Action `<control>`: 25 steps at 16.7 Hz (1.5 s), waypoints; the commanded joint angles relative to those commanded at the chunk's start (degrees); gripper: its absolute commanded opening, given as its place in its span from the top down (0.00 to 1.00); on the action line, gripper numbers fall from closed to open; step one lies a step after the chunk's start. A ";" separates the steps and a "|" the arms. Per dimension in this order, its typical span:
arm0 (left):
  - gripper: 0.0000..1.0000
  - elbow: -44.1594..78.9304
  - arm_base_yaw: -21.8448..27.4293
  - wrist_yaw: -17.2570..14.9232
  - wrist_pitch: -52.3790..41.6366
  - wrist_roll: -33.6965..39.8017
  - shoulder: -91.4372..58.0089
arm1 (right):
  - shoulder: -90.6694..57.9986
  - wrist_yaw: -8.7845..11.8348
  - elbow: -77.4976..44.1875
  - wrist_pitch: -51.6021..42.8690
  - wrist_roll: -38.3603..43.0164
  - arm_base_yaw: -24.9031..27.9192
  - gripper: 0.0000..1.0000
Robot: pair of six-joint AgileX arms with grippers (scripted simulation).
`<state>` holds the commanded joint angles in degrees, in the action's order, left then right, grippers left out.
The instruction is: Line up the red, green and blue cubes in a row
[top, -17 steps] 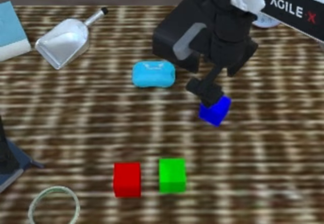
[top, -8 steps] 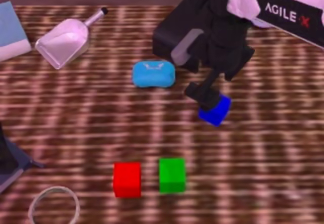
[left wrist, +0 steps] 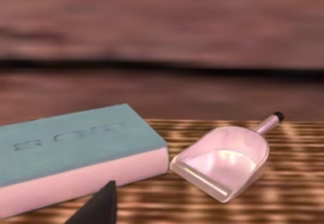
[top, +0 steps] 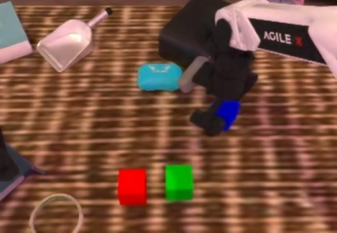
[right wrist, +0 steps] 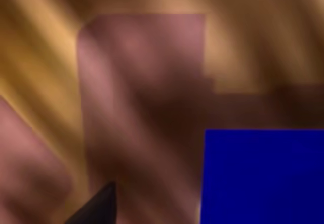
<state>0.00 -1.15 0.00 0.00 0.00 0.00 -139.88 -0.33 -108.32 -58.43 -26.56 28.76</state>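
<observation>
Coming down at the blue cube (top: 229, 112) with open fingers, the right gripper (top: 217, 116) is reaching for it on the middle of the woven table (top: 295, 180), just in front of the black box (top: 189, 30) and to the right of the light-blue soap bar (top: 159, 77), while the red cube (top: 131, 186) and green cube (top: 179, 181) are sitting side by side near the front edge. The cube is looking off-centre under the open gripper, so it could twist or slip when gripped and be landing crooked, or be nudging the green cube out of the row; the left gripper is sitting parked at the table's left edge, and whether its fingers are open cannot be told.
</observation>
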 joint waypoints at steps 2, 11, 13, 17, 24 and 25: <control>0.00 0.00 0.00 0.00 0.00 0.00 0.00 | 0.00 0.00 0.00 0.00 0.00 0.00 0.00; 0.00 0.00 0.00 0.00 0.00 0.00 0.00 | 0.00 0.00 0.00 0.00 0.00 0.00 0.68; 0.00 0.00 0.00 0.00 0.00 0.00 0.00 | 0.00 0.00 0.00 0.00 0.00 0.00 0.83; 0.00 0.00 0.00 0.00 0.00 0.00 0.00 | 0.00 0.00 0.00 0.00 0.00 0.00 1.00; 0.00 0.00 0.00 0.00 0.00 0.00 0.00 | 0.38 0.03 -0.01 -0.17 0.11 -0.15 1.00; 0.00 0.00 0.00 0.00 0.00 0.00 0.00 | 0.40 0.03 -0.20 -0.36 0.07 -0.11 1.00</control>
<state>0.00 -1.15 0.00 0.00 0.00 0.00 -139.48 -0.29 -108.52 -58.79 -26.49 28.66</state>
